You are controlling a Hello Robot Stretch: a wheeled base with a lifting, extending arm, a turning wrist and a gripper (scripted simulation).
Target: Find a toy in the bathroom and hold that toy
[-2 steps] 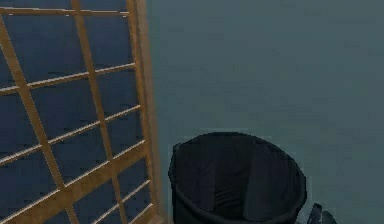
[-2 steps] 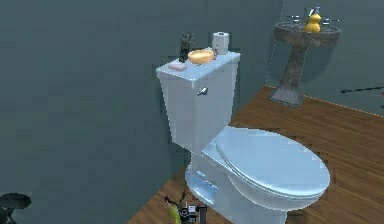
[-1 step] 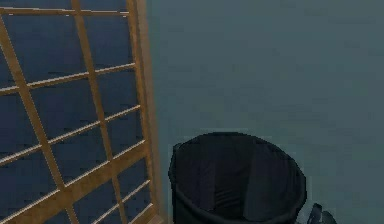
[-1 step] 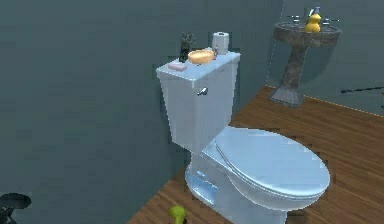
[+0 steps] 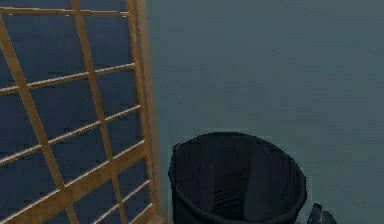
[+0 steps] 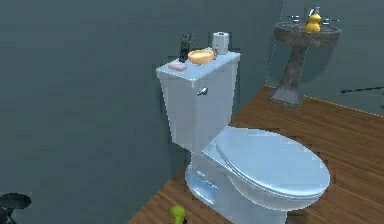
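Two views of a bathroom with blue-green walls. Forward view: a wooden lattice panel (image 5: 70,110) with dark blue panes fills the left half and runs out of the picture at the top, left and bottom. Just right of it, against the wall (image 5: 270,70), stands a black bin (image 5: 235,185). Its rim and inside show, but its lower part is cut off by the bottom edge. A small grey object (image 5: 320,215) at the bin's lower right is mostly cut off and cannot be identified. Arm side view: a white toilet (image 6: 255,165) with its lid down stands on a wooden floor (image 6: 340,130), its tank (image 6: 200,95) against the wall. On the tank top sit a pink item (image 6: 177,66), a small dark item (image 6: 186,44), an orange-yellow item (image 6: 201,56) and a white paper roll (image 6: 219,42). The first three are too small to name. At upper right, well apart from the toilet, a stone-coloured pedestal basin (image 6: 300,40) carries the toy (image 6: 314,22), a small yellow shape like a duck, resting on the basin's top near the wall. A yellow-green object (image 6: 178,213) at the bottom edge in front of the toilet is cut off. A dark shape (image 6: 12,205) at lower left is also partly cut off. The state of the gripper cannot be told from either view.
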